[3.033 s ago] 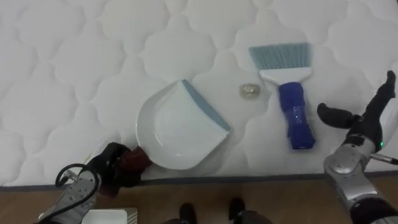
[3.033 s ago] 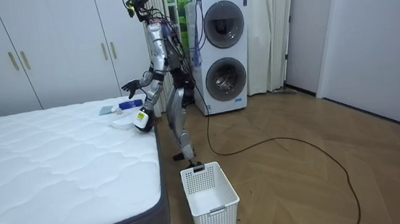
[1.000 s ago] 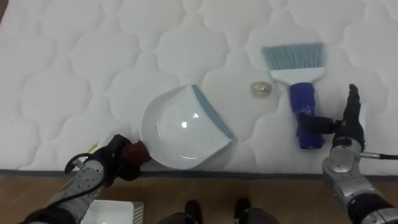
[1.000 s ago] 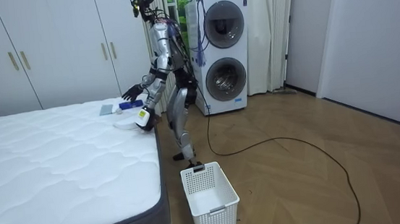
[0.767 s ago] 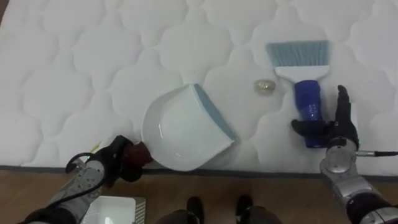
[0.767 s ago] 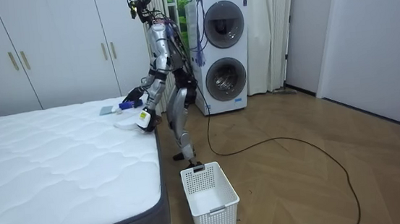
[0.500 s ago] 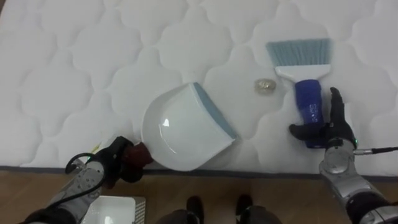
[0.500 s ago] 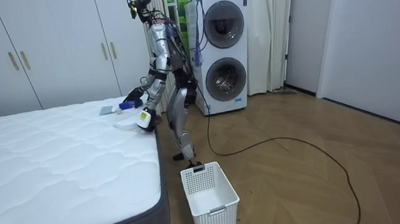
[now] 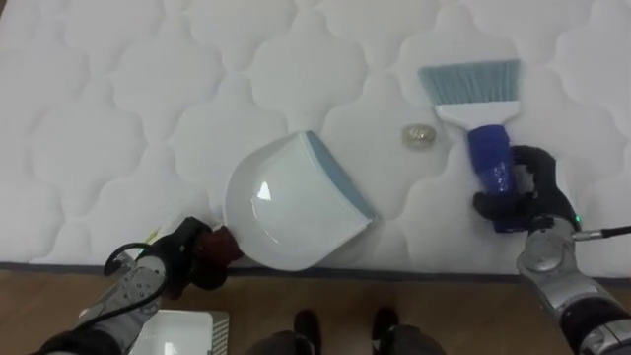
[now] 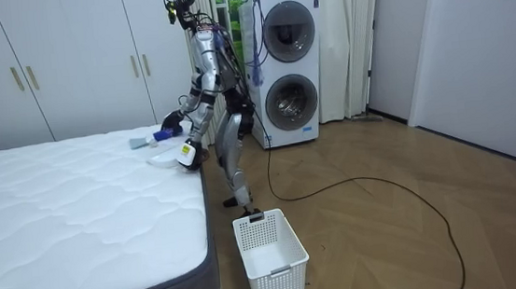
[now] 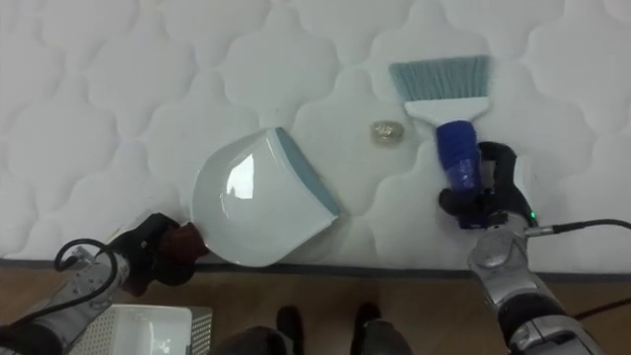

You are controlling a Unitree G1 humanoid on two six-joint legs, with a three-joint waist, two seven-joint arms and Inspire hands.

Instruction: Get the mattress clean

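1. The robot stands at the edge of the bed (image 9: 118, 118), leaning a little over the white quilted mattress; in the room view two stacked washing machines (image 10: 289, 67) are behind it.
2. The left hand (image 9: 173, 261) sits at the near edge of the mattress, on the eye view's lower left; its fingers are curled tight round the dark red handle (image 9: 219, 245) of the dustpan (image 9: 286, 207).
3. The dustpan is white with a grey-blue lip; it lies flat on the mattress, with the lip turned toward the right and away from the robot.
4. The right hand (image 9: 532, 202) is on the right side; its fingers and thumb are still open round the lower end of the blue grip of the brush (image 9: 488, 148).
5. The brush lies on the mattress with its pale blue bristles (image 9: 471, 82) pointing away from the robot; bristles and dustpan lip are apart.
6. A small crumpled scrap (image 9: 418, 135) lies on the mattress between the dustpan lip and the brush, just beside the brush's white neck; it touches neither tool.
7. A white basket (image 10: 279, 272) stands on the wooden floor beside the bed, close to the robot's feet; its rim also shows at the lower left of the eye view.
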